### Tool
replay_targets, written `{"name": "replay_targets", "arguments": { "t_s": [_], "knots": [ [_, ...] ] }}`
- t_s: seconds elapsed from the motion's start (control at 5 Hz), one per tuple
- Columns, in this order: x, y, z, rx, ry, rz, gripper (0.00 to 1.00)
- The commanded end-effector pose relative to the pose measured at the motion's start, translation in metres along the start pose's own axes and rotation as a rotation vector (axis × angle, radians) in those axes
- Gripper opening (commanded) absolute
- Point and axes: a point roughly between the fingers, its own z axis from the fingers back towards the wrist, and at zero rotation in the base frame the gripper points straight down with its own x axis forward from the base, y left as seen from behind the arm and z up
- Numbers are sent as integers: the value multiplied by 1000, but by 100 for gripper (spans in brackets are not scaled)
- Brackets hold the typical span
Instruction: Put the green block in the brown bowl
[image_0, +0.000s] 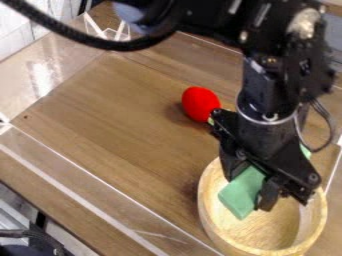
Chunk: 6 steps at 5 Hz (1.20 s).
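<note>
Camera | green block clamped in fingers, over brown bowl, lower right of frame | step: placing | next: lower slightly, release inside rim

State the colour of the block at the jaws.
The flat rectangular block is light green, plain; it shows best in the current camera view.

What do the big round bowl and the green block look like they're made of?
The brown bowl looks like smooth, light wood, judging by its warm tan color and thick rim. The green block appears matte and plain, perhaps painted wood, foam or plastic; its look leaves that open.
</note>
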Motion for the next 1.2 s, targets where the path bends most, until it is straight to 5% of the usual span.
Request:
{"name": "replay_targets", "arguments": {
  "t_s": [0.0, 0.2, 0.6, 1.0],
  "knots": [
    [4, -7, 3, -44, -51, -16, 0],
    [-3, -10, -11, -81, -43, -44, 0],
    [20, -13, 12, -71, -19, 5, 0],
    [-15, -49, 19, -94, -32, -24, 0]
  ]
}}
